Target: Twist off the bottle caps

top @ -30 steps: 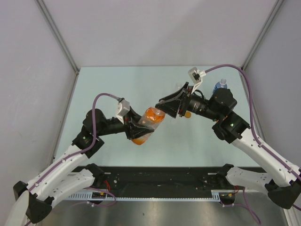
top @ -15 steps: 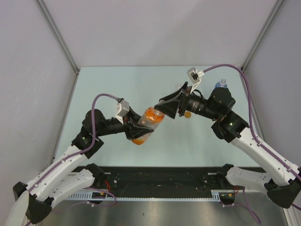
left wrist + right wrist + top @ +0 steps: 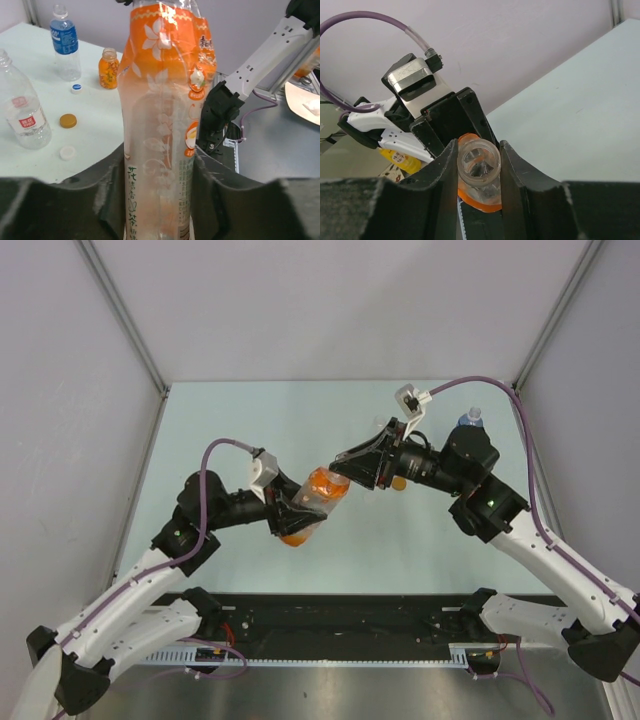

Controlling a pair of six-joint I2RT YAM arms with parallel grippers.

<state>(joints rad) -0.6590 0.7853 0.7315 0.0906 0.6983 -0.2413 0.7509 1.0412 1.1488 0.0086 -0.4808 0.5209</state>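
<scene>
left gripper [image 3: 288,508]: fingers pinching the orange bottle [image 3: 165,100] round its body, holding it tilted in the air over the middle of the table [image 3: 250,420].

right gripper [image 3: 345,466]: fingers drawn in on either side of the bottle's neck [image 3: 480,166] and look to touch it on both sides. Can't tell if that is a firm pinch.

Caps: 3 lie loose on the table in the left wrist view: blue-and-white cap [image 3: 76,88], brownish-orange cap [image 3: 68,120], white cap [image 3: 67,152]. They sit among the blue-label bottle [image 3: 65,42], small orange bottle [image 3: 107,67] and red-label bottle [image 3: 22,117], toward the left of that view. All 3 bottles look uncapped.

Risks, my read:
- The right wrist view shows what looks like a clear cap still on the neck. If not, a twist turns nothing and only squeezes the neck.
- The wall is thin and the label slick, so torque at the neck could spin the bottle in the left fingers.
- It is tilted and possibly open; anything inside could spill. Can't tell the contents.
</scene>
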